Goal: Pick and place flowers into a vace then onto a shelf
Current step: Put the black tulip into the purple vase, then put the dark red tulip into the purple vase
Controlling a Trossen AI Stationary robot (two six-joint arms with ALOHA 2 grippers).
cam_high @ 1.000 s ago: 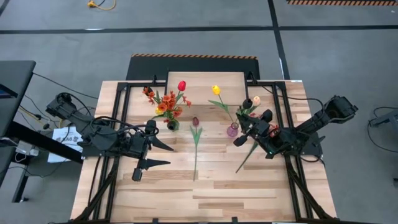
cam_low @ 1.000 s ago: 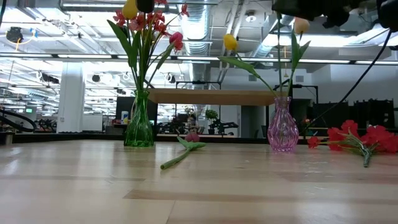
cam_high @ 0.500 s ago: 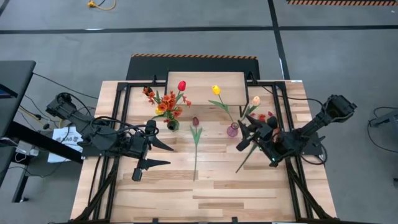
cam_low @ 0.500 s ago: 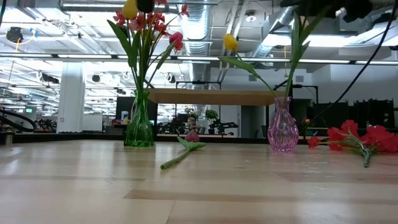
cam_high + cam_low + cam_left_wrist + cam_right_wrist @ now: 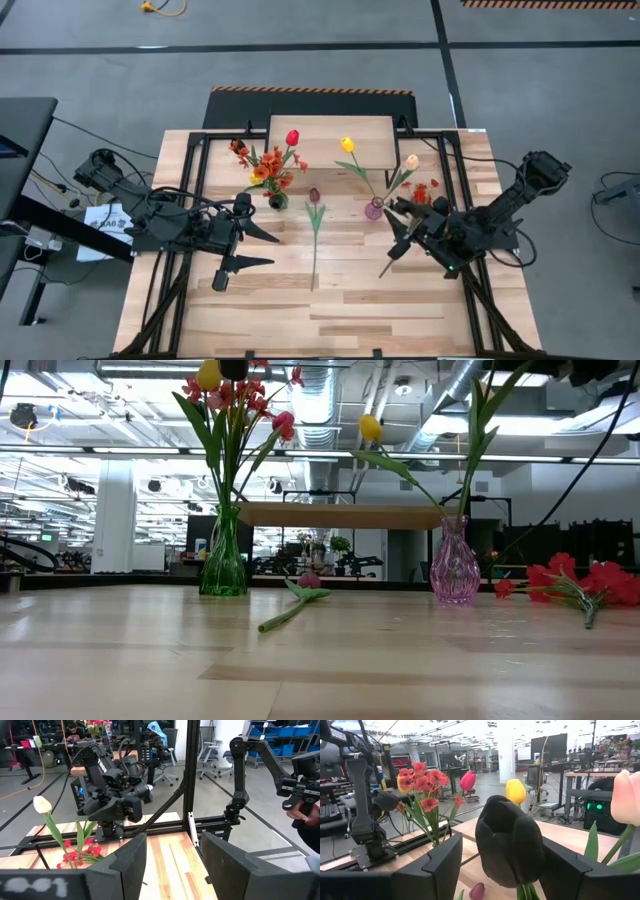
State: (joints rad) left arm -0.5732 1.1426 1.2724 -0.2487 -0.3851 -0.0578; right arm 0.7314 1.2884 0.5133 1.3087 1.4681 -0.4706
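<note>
**Placing the black tulip: right gripper just below the pink vase**

High view: the right gripper (image 5: 398, 238) sits right of centre, just below the pink vase (image 5: 374, 209), which already carries a yellow tulip (image 5: 347, 144) and a cream tulip (image 5: 411, 160). A green stem slants out from under the gripper toward the lower left.

Right wrist view: the black tulip (image 5: 510, 842) fills the middle of the frame, with the two dark fingers spread wide on either side and a gap showing between the left finger and the bloom. The jaws thus read as open. What supports the stem is hidden.

The left gripper (image 5: 274, 250), left of centre, waits with its fingers apart and nothing between them. A dark maroon tulip (image 5: 315, 215) lies flat on the table (image 5: 330, 310) at mid-frame. The green vase (image 5: 224, 560) holds a full bunch. The shelf (image 5: 330, 135), at upper centre, is bare.

Judged step: loading flowers into the pink vase, with the shelf stage not yet begun. The next move likely calls for confirming that the black tulip's stem has entered the vase's narrow neck, or for gripping it afresh, without tipping the vase.
</note>
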